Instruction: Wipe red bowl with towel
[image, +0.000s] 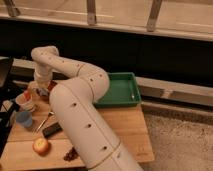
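Arm (80, 95) filled the middle of the scene, white and thick, bending from the near edge up to the far left corner of the table (125, 130). The gripper (42, 89) hung low there, over the bowl (50, 88), of which only a red sliver showed beside the wrist. The towel could not be made out. A green tray (120, 90) lay to the right of the arm at the table's far side. On the left stood a pale cup (26, 102) and, nearer, a blue cup (23, 119). An apple (40, 145) sat near the front edge, a dark bar (51, 131) just behind it.
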